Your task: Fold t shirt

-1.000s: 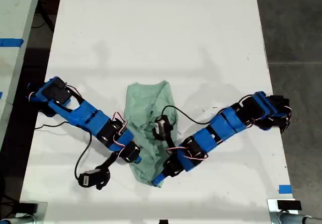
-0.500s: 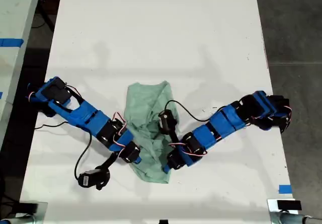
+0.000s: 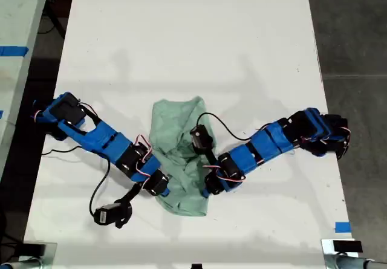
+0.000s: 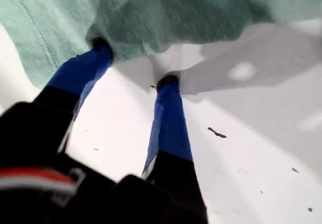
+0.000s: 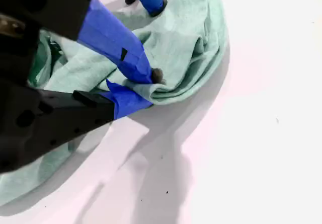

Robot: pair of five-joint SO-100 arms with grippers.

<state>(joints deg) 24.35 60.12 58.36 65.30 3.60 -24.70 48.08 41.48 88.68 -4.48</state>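
The exterior view shows the t shirt point(image 3: 178, 124) crumpled on the white counter point(image 3: 181, 39) between my two arms, but hides the jaws of my first tool point(image 3: 162, 187) and my second tool point(image 3: 208, 189) – only the wrist views settle those. My first tool point(image 4: 135, 63) stands moderately open, gripping nothing, one fingertip against the t shirt point(image 4: 176, 7) at its edge, the other on bare counter. My second tool point(image 5: 151, 89) is pinched closed on a bunched fold of the t shirt point(image 5: 191, 43) – the rest of the cloth lies beside and behind it.
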